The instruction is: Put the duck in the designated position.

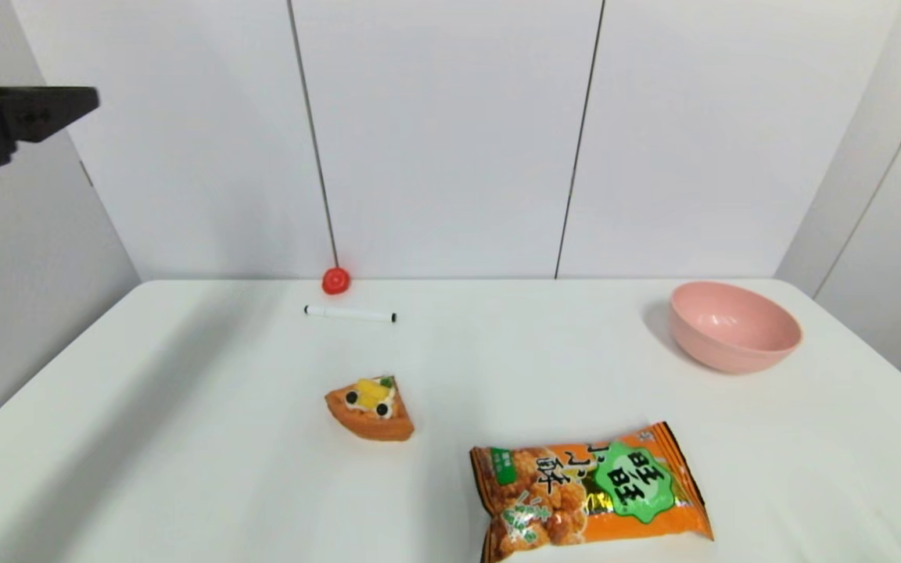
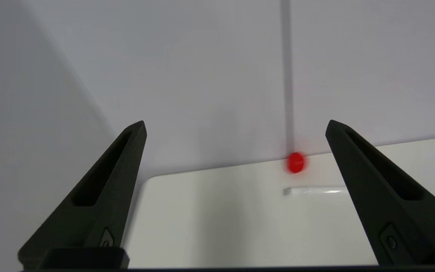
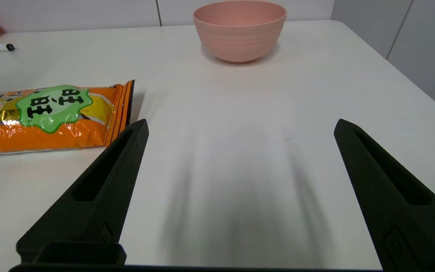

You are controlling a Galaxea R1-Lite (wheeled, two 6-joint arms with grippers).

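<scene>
Left gripper [image 2: 234,126]: raised high at the far left, off the surface's left edge; its jaws are spread wide with nothing between them, and wall, the surface's far left corner, the duck and the marker are seen past them.
Surface, left part [image 1: 145,407]: a broad bare stretch of white is seen from the left edge to the cake slice.
Duck [image 1: 335,280]: seen at the far edge of the surface, right against the wall where a dark wall seam comes down; it stands apart from both grippers.
Marker [image 1: 349,313]: a white pen with a black cap is laid flat just in front of the duck, parallel to the far edge, not touching it.
Cake slice [image 1: 371,407]: an orange wedge with yellow and white topping is seen nearer the front, well apart from the marker, with open surface on all sides.
Snack bag [image 1: 591,491]: an orange and green packet is laid flat close to the front edge, just right of the cake slice.
Middle ground: open surface is seen between the marker, the bag and the bowl.
Pink bowl [image 1: 734,325]: set upright near the far right corner, well apart from the duck.
Right gripper [image 3: 240,126]: held low over bare surface at the front right, beside the bag's end; jaws are spread wide and hold nothing.
</scene>
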